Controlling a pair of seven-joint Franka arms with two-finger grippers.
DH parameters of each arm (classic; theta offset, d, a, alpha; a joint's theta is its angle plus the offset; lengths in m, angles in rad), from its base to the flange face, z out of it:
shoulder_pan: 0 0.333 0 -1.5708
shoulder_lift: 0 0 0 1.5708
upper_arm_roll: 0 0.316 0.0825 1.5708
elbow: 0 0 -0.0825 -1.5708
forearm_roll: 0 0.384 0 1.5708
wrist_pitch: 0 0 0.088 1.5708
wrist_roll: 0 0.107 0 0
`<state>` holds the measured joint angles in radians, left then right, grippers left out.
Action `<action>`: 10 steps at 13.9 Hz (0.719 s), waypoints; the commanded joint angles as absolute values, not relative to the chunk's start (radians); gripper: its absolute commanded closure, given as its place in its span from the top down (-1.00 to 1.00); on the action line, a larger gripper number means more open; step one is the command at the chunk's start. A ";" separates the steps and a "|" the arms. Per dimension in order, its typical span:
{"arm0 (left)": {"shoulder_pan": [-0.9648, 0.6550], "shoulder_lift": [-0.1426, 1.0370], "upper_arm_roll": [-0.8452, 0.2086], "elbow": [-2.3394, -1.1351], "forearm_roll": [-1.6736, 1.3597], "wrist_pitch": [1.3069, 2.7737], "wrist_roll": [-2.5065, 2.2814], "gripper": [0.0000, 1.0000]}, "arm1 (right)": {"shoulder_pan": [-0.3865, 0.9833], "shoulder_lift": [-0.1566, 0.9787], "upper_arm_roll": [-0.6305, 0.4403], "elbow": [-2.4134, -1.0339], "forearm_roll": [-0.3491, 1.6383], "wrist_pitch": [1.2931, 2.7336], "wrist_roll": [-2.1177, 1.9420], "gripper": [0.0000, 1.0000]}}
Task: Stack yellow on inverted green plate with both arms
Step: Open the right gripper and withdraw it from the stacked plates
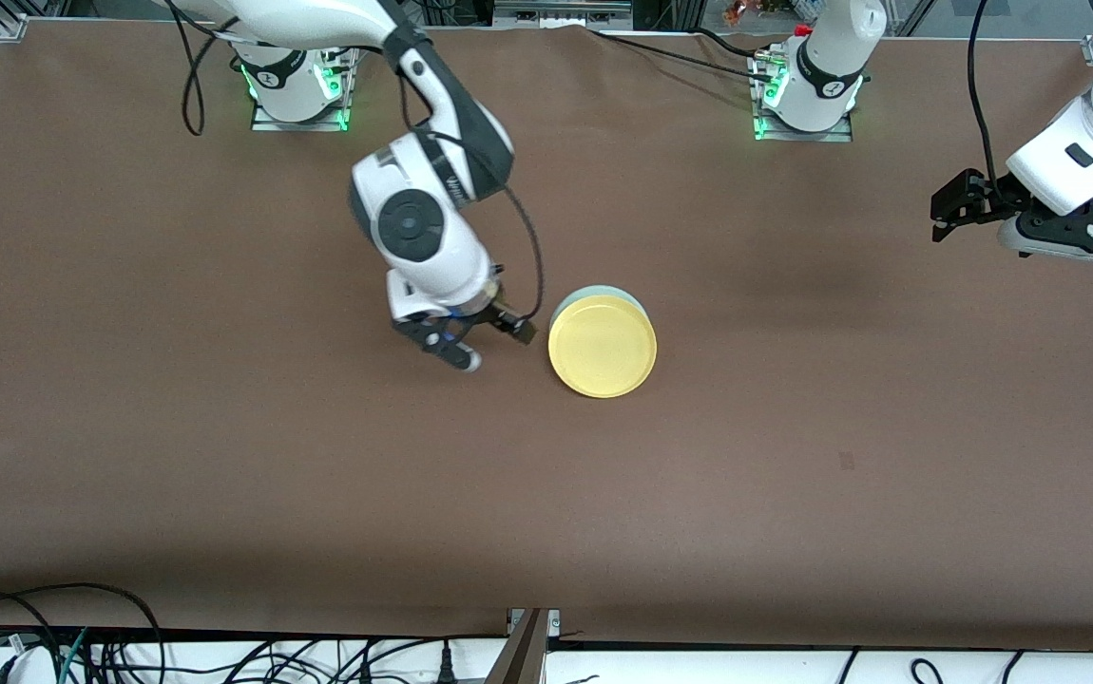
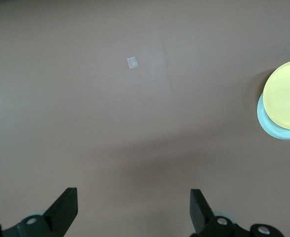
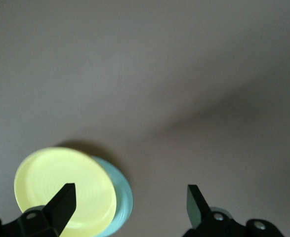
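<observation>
On the brown counter, the round yellow lay on the green plate, whose mint rim showed best in the right wrist view. Right gripper hung beside them spread wide; left gripper, waiting over the left arm's end, gaped too.

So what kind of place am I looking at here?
Most likely a robotics lab workbench. Two white arms are bolted to a brown table, aluminium framing stands at its corners, and loose cables run along the edge nearest the front camera.

Smooth, matt yellow plastic plate on a matt pale green plate; matt brown table, glossy white plastic arm shells
</observation>
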<state>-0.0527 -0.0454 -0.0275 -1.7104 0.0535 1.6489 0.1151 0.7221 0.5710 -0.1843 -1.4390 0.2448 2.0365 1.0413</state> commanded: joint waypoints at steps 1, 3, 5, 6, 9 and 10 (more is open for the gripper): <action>-0.046 -0.037 -0.037 -1.683 0.049 1.626 0.121 1.00 | 0.722 0.516 -0.303 -1.425 0.222 2.002 1.002 0.98; -0.052 -0.035 -0.037 -1.683 0.049 1.626 0.121 1.00 | 0.723 0.460 -0.395 -1.425 0.221 1.965 0.922 0.98; -0.052 -0.034 -0.043 -1.683 0.049 1.626 0.121 1.00 | 0.723 0.379 -0.486 -1.425 0.212 1.835 0.766 0.98; -0.052 -0.035 -0.048 -1.683 0.049 1.621 0.120 1.00 | 0.723 0.344 -0.529 -1.427 0.212 1.769 0.700 0.98; -0.051 -0.034 -0.051 -1.674 0.049 1.620 0.115 1.00 | 0.723 0.296 -0.626 -1.431 0.210 1.680 0.615 0.98; -0.049 -0.034 -0.049 -1.674 0.049 1.620 0.115 1.00 | 0.723 0.296 -0.649 -1.430 0.210 1.674 0.611 0.98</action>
